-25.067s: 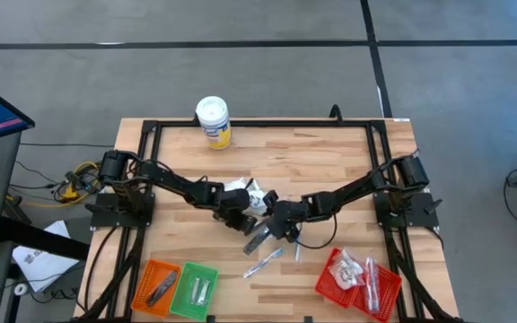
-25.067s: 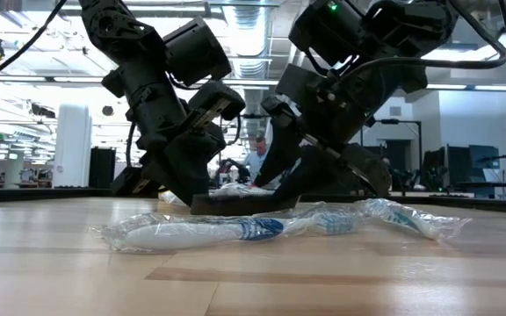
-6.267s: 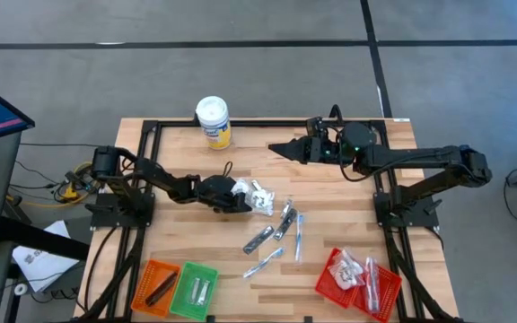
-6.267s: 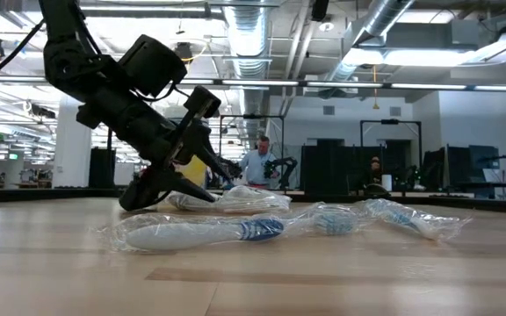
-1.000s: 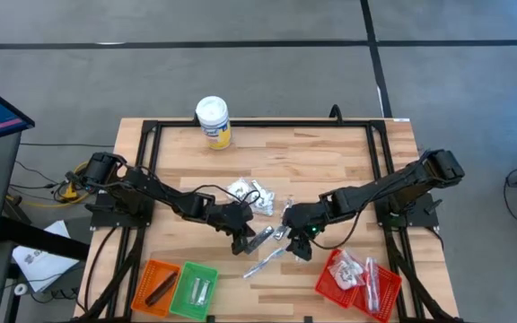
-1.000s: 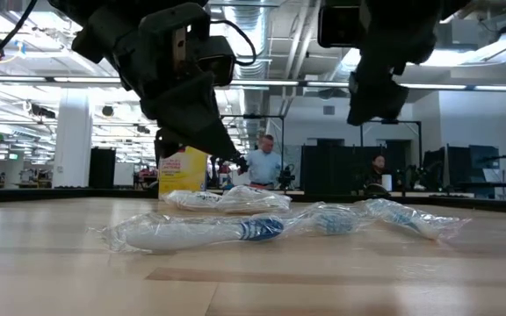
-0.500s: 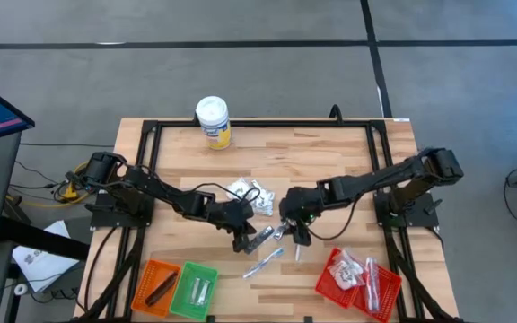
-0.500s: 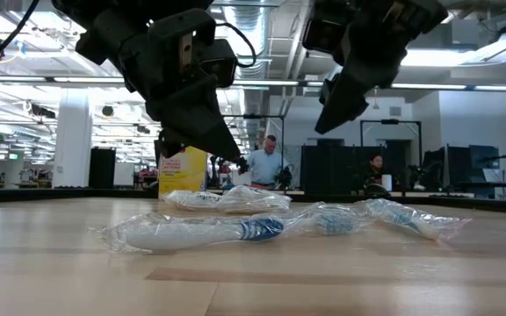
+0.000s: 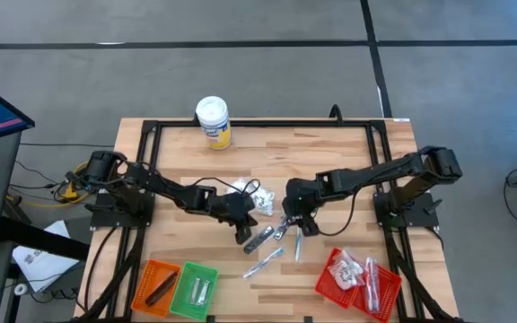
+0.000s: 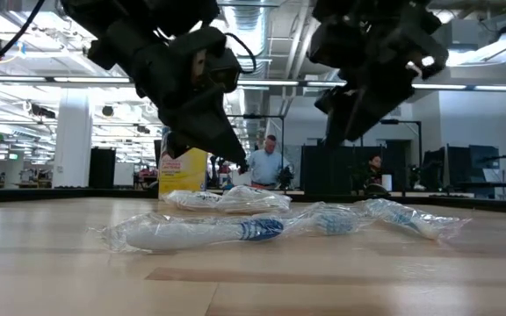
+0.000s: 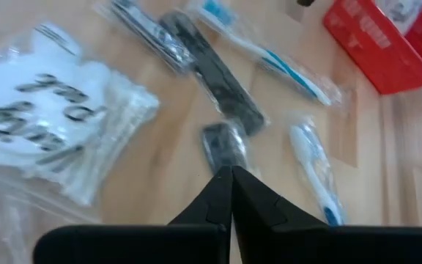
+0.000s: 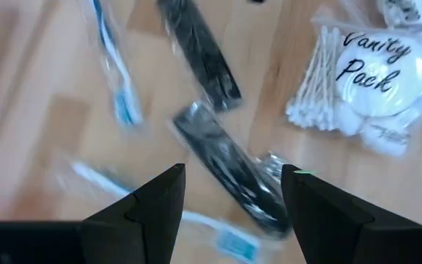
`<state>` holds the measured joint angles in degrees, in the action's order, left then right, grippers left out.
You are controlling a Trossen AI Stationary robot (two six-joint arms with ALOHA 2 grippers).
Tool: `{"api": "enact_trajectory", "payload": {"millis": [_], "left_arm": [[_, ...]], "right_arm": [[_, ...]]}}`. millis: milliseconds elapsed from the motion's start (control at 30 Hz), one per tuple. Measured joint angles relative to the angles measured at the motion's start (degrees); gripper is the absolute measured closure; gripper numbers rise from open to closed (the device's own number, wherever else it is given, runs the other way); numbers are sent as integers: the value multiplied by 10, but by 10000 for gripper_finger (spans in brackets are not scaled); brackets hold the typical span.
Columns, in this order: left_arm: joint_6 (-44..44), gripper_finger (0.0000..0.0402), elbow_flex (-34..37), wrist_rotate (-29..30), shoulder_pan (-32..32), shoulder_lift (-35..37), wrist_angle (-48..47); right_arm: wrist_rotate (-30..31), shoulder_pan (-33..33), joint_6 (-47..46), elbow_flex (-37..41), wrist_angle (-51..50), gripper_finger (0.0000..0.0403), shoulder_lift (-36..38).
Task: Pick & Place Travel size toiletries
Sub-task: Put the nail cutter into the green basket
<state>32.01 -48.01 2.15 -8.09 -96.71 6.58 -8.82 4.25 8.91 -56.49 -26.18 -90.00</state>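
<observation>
Both arms reach toward the middle of the wooden tabletop (image 9: 330, 152), where the loose toiletries lie.

The left gripper (image 9: 241, 226) hangs well above the wood beside a white vanity pack (image 9: 251, 196). Its jaws are pressed together, tips meeting in a point, and hold nothing. In the left wrist view, the vanity pack (image 11: 46, 136) lies to one side of the tips, and a dark comb in clear wrap (image 11: 212, 73) lies just beyond them, with a second dark wrapped item (image 11: 141, 37) beside it.

The right gripper (image 9: 300, 218) hovers over the cluster with jaws spread wide and empty. In the right wrist view, a dark comb (image 12: 229, 165) lies directly between the two fingers, another dark comb (image 12: 198, 53) lies farther out, a wrapped toothbrush (image 12: 116, 70) sits to one side, and the vanity pack (image 12: 376, 77) with cotton swabs to the other.

Two wrapped toothbrushes (image 9: 266, 262) lie nearer the front edge. In the low view, the toothbrushes (image 10: 209, 230) lie flat in front of both arms.

Surrounding objects: a yellow canister with a white lid (image 9: 213, 121) stands well apart at the rear. An orange basket (image 9: 155, 285) and a green basket (image 9: 196, 287) sit side by side at front left, each holding items. A red basket (image 9: 357, 283) at front right holds several wrapped items. A person (image 10: 262, 165) is visible in the room behind.
</observation>
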Motion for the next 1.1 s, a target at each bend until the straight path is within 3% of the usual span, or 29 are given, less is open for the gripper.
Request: {"api": "enact_trajectory", "payload": {"millis": [133,333,700,1100], "left_arm": [[0,401,0,0,13,0,15],[11,401,-1,27,23,0,28],[30,401,-1,45,25,0,42],[31,401,-1,45,39,0,44]], "right_arm": [[2,-9,110,0,-9,184,0],[13,-19,200,0,-19,184,-2],[14,-18,222,1,-21,184,-80],[53,-33,291,0,6,184,-72]]}}
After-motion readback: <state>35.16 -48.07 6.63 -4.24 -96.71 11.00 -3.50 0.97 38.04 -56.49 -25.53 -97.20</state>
